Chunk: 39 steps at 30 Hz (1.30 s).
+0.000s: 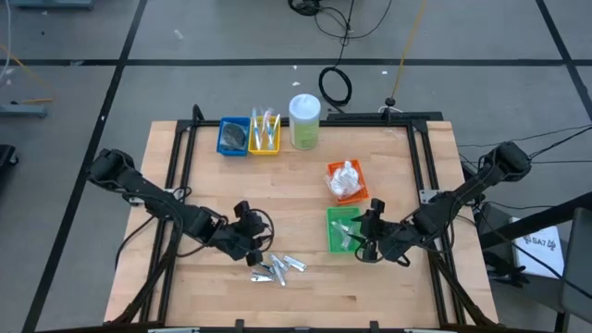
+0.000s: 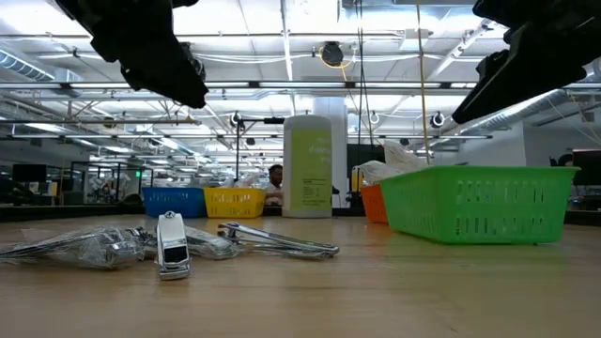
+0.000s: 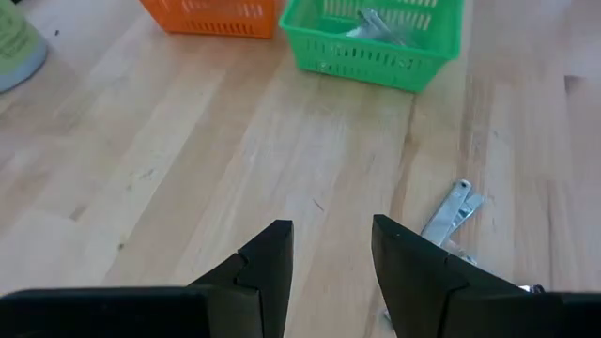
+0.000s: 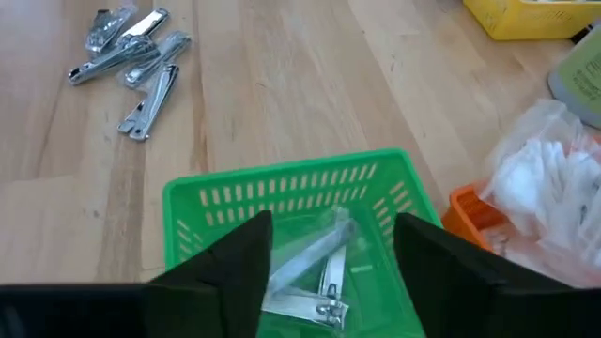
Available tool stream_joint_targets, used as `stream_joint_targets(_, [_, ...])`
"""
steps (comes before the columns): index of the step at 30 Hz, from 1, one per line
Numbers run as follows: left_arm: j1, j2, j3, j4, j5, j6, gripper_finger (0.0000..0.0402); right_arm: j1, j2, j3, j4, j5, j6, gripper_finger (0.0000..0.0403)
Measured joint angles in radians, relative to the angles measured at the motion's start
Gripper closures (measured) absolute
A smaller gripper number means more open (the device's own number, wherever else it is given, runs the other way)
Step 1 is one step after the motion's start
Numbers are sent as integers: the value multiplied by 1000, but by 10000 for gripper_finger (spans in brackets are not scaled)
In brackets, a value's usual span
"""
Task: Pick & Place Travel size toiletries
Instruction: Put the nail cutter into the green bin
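Observation:
Several small silvery wrapped pieces (image 1: 277, 268) lie in a loose pile on the wood near the table's near edge, also in the low view (image 2: 169, 246). My left gripper (image 3: 331, 225) hovers open just behind that pile, holding nothing; one silvery piece (image 3: 451, 211) lies beside its finger. My right gripper (image 4: 333, 221) is open above the green tray (image 4: 291, 192), in which a few silvery pieces (image 4: 315, 272) lie. White crinkly packets (image 1: 345, 178) fill the orange tray. Dark grey pads sit in the blue tray (image 1: 233, 136), and slim sticks stand in the yellow tray (image 1: 265, 132).
A tall pale green bottle with a white lid (image 1: 304, 120) stands at the far edge beside the yellow tray. The orange tray (image 1: 348, 182) sits directly behind the green tray (image 1: 342, 229). Bare wood stretches between the two grippers and the far trays. A black frame borders the table.

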Motion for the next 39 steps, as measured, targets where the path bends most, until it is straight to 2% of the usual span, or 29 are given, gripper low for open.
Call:
stream_joint_targets(7, [3, 0, 0, 22, 10, 11, 256, 0, 0, 0, 44, -53, -8, 149])
stream_joint_targets(11, [3, 0, 0, 66, 97, 65, 256, 0, 0, 0, 71, -53, -22, 145])
stream_joint_targets(14, [2, 16, 0, 164, 144, 126, 257, 0, 0, 0, 73, -53, -36, 149])
stream_joint_targets(17, [7, 73, 0, 282, 161, 215, 256, 0, 0, 0, 74, -53, -37, 153])
stream_joint_targets(23, [11, 266, 0, 520, 307, 381, 256, 0, 0, -1, 83, -53, -46, 153])
stream_joint_targets(35, [49, 421, 0, 561, 326, 398, 256, 0, 0, -1, 118, -53, -88, 154])
stream_joint_targets(39, [67, 452, 0, 561, 385, 409, 256, 0, 0, -1, 121, -53, -88, 154])
